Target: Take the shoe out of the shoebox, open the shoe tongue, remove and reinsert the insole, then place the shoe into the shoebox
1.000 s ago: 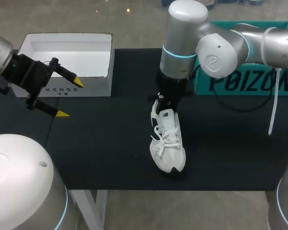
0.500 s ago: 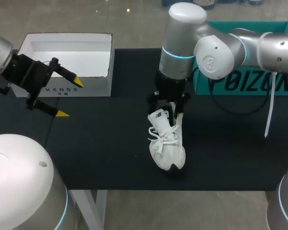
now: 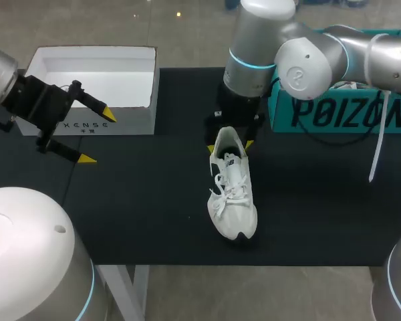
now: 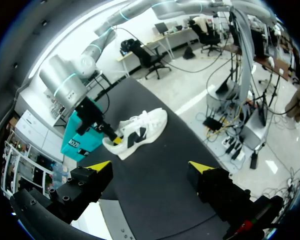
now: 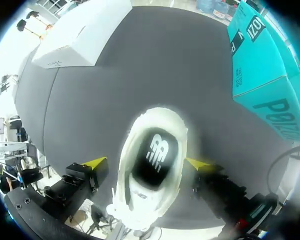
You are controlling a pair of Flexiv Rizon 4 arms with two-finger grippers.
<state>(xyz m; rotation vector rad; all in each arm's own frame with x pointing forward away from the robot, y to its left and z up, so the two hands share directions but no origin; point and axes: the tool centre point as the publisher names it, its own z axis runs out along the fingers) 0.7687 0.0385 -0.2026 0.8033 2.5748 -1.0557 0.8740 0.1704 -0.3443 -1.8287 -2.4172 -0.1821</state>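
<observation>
The right gripper (image 5: 147, 163) straddles the heel of the shoe (image 3: 232, 200), fingers spread; whether they touch it is unclear. The left gripper (image 3: 99, 138) hangs wide beside the shoebox (image 3: 137, 119).

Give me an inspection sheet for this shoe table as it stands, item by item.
Surface: black table, no marks visible.
Job's things: white shoe upright mid-table, toe toward the near edge; white shoebox open at the far left, nothing visible inside.
Clutter: teal box at the far right.
Tools: left tool open, holding nothing, beside the shoebox; right tool open, straddling the shoe's heel.
Cables: black cable hanging from the right arm in front of the teal box; white cable hanging from the right arm.
Surroundings: desks and office chairs.
</observation>
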